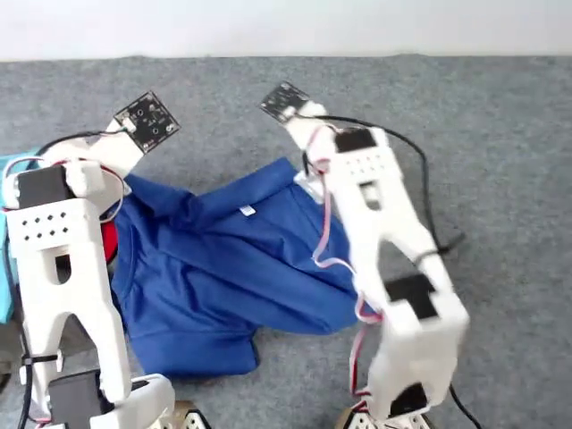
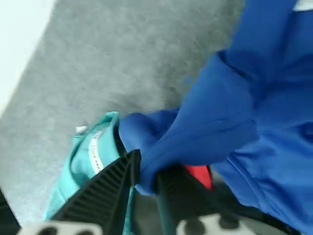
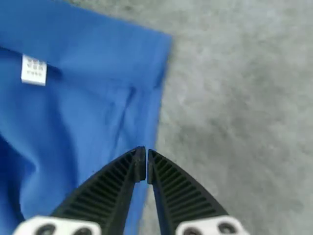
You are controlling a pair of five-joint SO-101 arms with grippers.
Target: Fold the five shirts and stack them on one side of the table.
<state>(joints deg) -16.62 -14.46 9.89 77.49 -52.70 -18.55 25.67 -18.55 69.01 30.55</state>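
Left gripper (image 2: 144, 171) — jaws were clamped on a bunched fold of the blue shirt (image 1: 232, 268), just beside a teal shirt (image 2: 90, 152). Right gripper (image 3: 146, 164) — jaws were closed, tips meeting over another edge of the blue shirt; whether they caught cloth could not be told. Beyond, the shirt lay rumpled between both arms on the grey table (image 1: 500, 134), white label (image 3: 33, 69) showing.

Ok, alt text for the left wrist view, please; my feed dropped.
The left gripper pinches a bunched fold of the blue shirt between its black ribbed fingers. A teal shirt lies beside it, a bit of red fabric shows next to the fold, and the grey table lies beyond.
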